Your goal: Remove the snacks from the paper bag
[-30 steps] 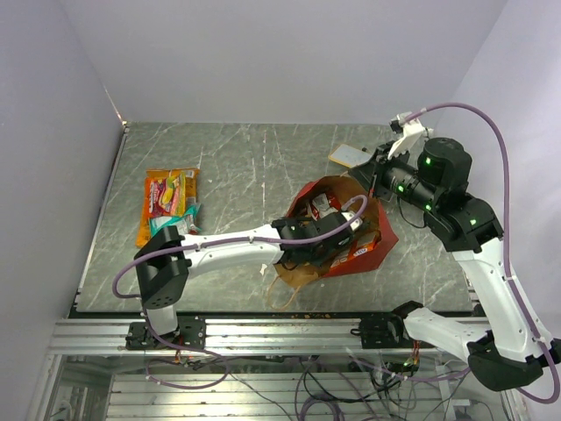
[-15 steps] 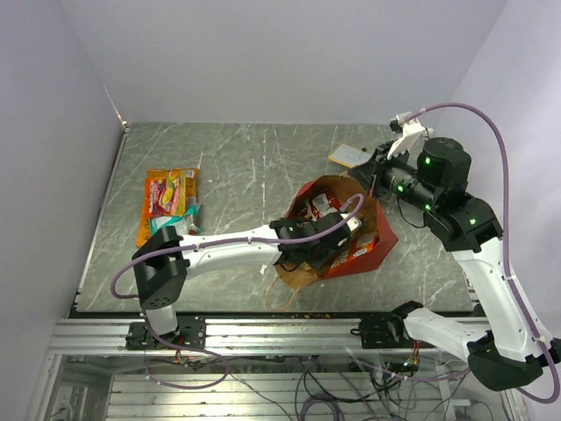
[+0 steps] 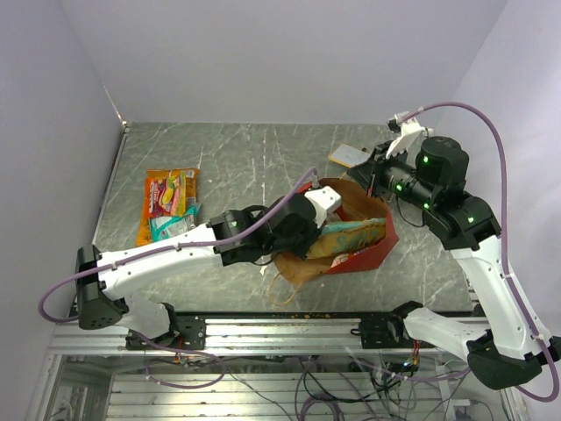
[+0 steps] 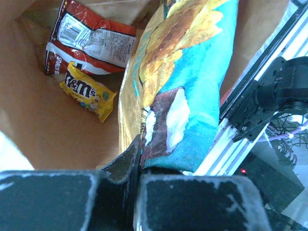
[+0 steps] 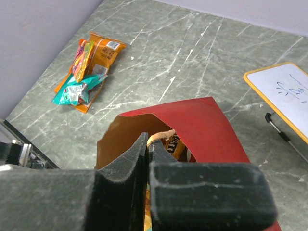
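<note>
The paper bag (image 3: 375, 254), red outside and brown inside, lies open at the table's middle right. My left gripper (image 3: 317, 240) (image 4: 139, 144) is shut on the end of a teal-and-yellow snack packet (image 3: 355, 235) (image 4: 192, 72), held partly inside the bag's mouth. Below it, inside the bag (image 4: 43, 130), lie a dark-red packet (image 4: 91, 41) and a yellow candy packet (image 4: 89, 94). My right gripper (image 3: 366, 175) (image 5: 150, 144) is shut on the bag's tan loop handle (image 5: 166, 138) at the far rim and holds the red wall (image 5: 197, 122) up. An orange packet (image 5: 174, 144) shows inside.
A pile of orange and teal snacks (image 3: 168, 203) (image 5: 86, 67) lies on the table's left side. A flat white card with a tan rim (image 3: 349, 156) (image 5: 284, 94) rests behind the bag. The bag's other handle (image 3: 280, 294) trails toward the front edge.
My left gripper shut on the teal-and-yellow packet inside the bag and drew it up. The left arm's base link swung left. The right arm stayed still.
</note>
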